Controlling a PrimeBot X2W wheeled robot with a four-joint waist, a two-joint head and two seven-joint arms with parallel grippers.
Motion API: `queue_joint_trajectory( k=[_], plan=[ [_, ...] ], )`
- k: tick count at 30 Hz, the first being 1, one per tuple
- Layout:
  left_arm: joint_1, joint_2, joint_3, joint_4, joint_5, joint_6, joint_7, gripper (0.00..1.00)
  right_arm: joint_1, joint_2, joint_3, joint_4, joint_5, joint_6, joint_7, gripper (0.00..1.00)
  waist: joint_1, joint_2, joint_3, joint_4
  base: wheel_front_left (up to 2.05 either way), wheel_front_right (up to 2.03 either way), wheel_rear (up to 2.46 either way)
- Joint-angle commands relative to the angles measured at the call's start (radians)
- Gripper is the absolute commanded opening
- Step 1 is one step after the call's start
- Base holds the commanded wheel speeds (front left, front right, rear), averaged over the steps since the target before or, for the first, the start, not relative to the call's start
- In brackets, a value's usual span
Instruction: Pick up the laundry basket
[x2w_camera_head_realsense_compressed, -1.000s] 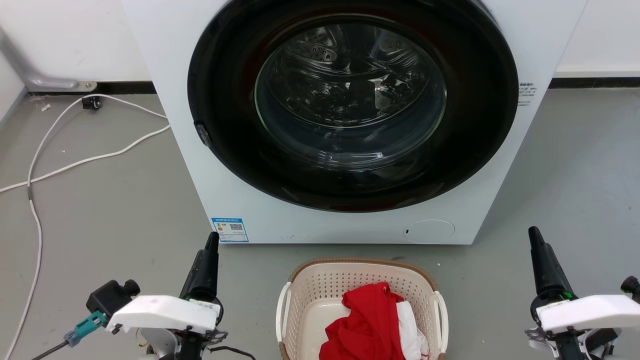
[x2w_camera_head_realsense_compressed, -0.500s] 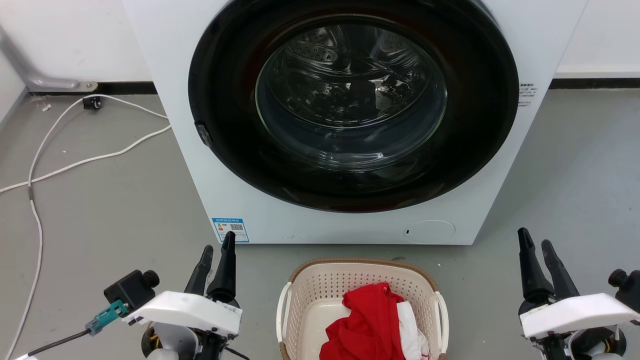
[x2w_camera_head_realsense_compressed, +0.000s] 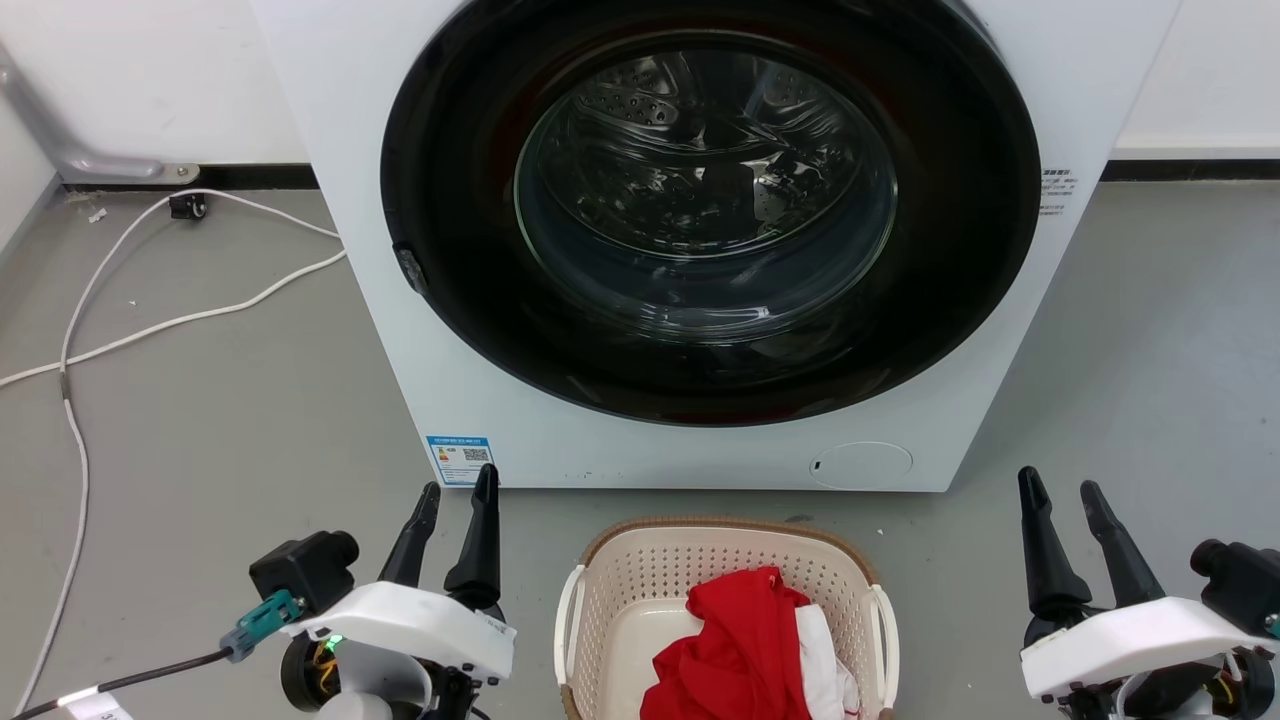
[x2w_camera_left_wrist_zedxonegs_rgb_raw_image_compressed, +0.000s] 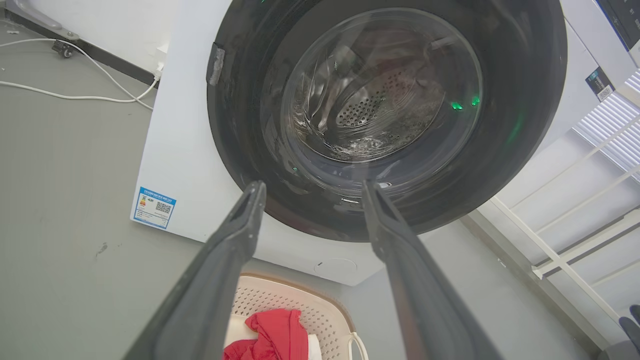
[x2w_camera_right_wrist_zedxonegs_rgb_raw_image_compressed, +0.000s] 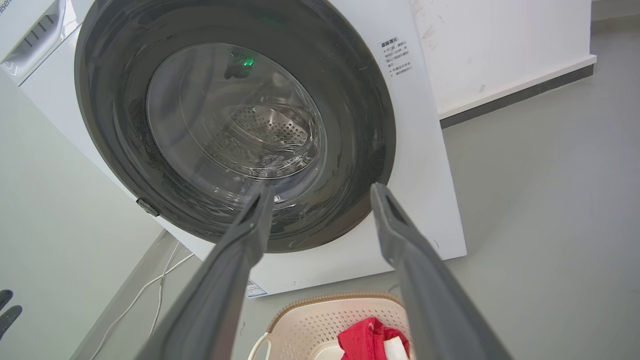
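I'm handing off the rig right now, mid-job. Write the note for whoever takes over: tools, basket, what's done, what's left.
Left tool: open, empty, above the floor left of the laundry basket, not touching it.
Right tool: open, empty, to the basket's right, farther off in the head view.
Basket: upright on the floor in front of the washing machine, red cloth inside.
Done: nothing gripped yet.
Left: probably bring each tool to one of the white side handles, close, lift level.
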Motion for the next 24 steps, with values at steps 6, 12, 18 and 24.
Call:
queue_joint_trajectory(
  k=[6, 12, 18, 24],
  plan=[
    [-0.025, 0.003, -0.018, -0.002, 0.094, 0.014, -0.024, 1.00, 0.009, 0.001, 0.006, -0.031, -0.097, 0.000, -0.005, 1.00, 0.0000, 0.0000, -0.001, 0.002, 0.00, 0.00, 0.00],
    [-0.029, 0.003, -0.032, -0.002, 0.164, 0.023, -0.039, 1.00, 0.017, 0.001, 0.011, -0.046, -0.166, 0.000, -0.005, 1.00, 0.0000, 0.0000, 0.000, 0.004, 0.00, 0.00, 0.00],
    [-0.032, 0.003, -0.044, -0.003, 0.227, 0.029, -0.054, 1.00, 0.022, 0.001, 0.017, -0.064, -0.225, 0.000, -0.001, 1.00, 0.0000, 0.0000, 0.001, 0.005, 0.00, 0.00, 0.00],
    [-0.032, 0.003, -0.052, -0.003, 0.276, 0.036, -0.066, 1.00, 0.032, 0.001, 0.021, -0.080, -0.274, 0.000, 0.001, 1.00, 0.0000, 0.0000, 0.001, 0.006, 0.00, 0.00, 0.00]
  ],
)
